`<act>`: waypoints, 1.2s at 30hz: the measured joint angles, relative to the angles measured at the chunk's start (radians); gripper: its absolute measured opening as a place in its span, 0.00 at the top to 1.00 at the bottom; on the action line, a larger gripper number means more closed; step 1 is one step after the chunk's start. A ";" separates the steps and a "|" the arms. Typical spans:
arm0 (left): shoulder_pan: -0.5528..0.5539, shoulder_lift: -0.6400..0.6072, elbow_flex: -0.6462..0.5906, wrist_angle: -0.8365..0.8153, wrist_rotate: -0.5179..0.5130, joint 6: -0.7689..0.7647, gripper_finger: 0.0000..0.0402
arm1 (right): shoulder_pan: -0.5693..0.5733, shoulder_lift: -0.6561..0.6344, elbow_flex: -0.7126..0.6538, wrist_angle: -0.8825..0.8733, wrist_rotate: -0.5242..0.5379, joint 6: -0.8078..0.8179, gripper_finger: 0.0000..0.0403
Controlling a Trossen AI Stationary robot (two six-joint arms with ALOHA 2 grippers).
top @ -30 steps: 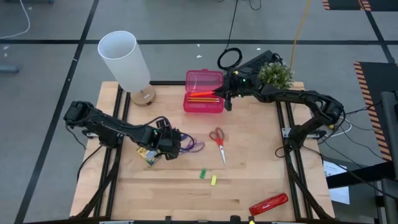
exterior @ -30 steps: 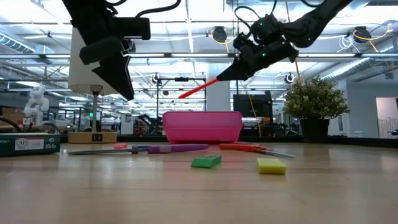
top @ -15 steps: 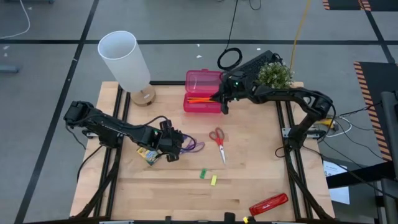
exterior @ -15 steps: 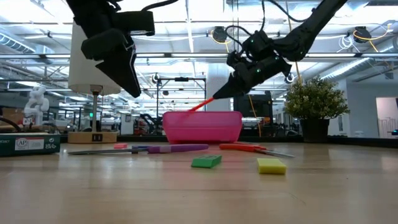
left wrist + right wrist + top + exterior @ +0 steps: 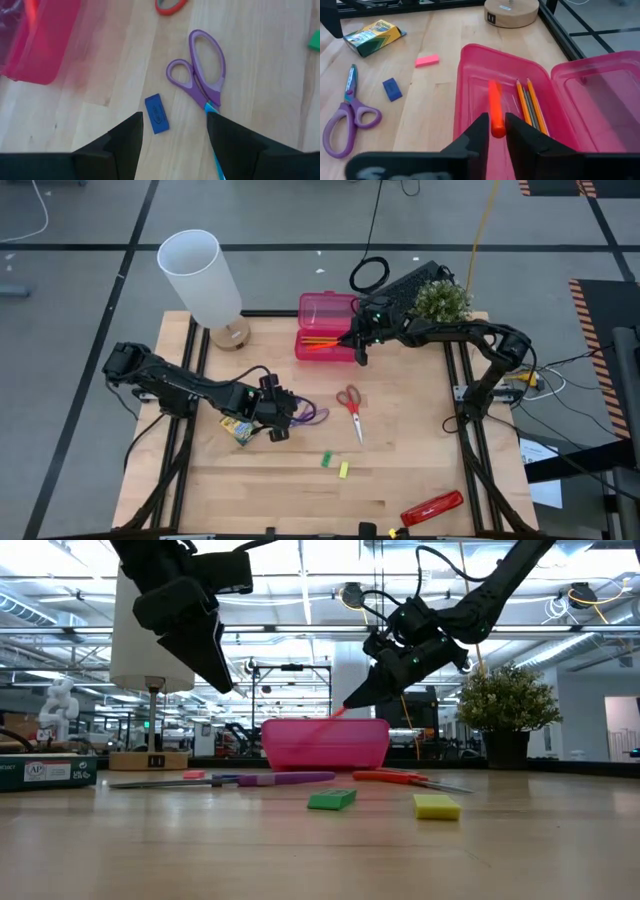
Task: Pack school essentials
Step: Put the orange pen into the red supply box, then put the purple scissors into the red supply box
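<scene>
An orange-red marker (image 5: 495,112) is being held between the fingers of the right hand (image 5: 358,343), with its far end pointing down into the open pink case (image 5: 326,348) at the back of the desk (image 5: 400,450). In the right wrist view, three pencils (image 5: 530,106), two orange and one dark, are lying side by side inside the same tray of the case, just beside the marker. The lid of the case is lying open next to the tray.

The left hand (image 5: 278,408) is being held above the desk, with its fingers spread wide and nothing between them. Seen through the left wrist view, a blue eraser (image 5: 157,114) and purple-handled scissors (image 5: 202,75) are lying on the wood just beyond the fingers. A yellow-green crayon box (image 5: 238,429) is lying beside the left hand, and a pink eraser (image 5: 427,60) is lying near it.

Red-handled scissors (image 5: 350,406) are lying near the middle of the desk. A green piece (image 5: 332,800) and a yellow piece (image 5: 437,806) are lying close together nearer the front edge. A red stapler (image 5: 432,507) is lying at the front right corner. A white lamp (image 5: 203,280) and a small plant (image 5: 441,301) are standing at the back.
</scene>
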 joint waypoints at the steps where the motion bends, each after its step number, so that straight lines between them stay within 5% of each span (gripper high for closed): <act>1: 0.000 0.000 0.000 0.000 0.000 0.000 0.44 | 0.000 0.000 0.000 -0.003 0.000 0.000 0.83; 10: 0.000 0.000 0.000 0.003 0.026 -0.002 0.44 | 0.000 -0.019 0.000 -0.014 0.048 0.015 0.67; 19: -0.033 0.001 -0.057 0.084 0.059 0.006 0.44 | 0.060 -0.211 -0.001 -0.256 0.067 0.042 0.64; 27: -0.057 0.002 -0.178 0.160 0.061 -0.083 0.44 | 0.268 -0.354 -0.002 -0.480 0.280 0.056 0.64; 36: -0.095 0.002 -0.309 0.381 0.101 -0.117 0.45 | 0.493 -0.415 -0.053 -0.426 0.464 0.115 0.64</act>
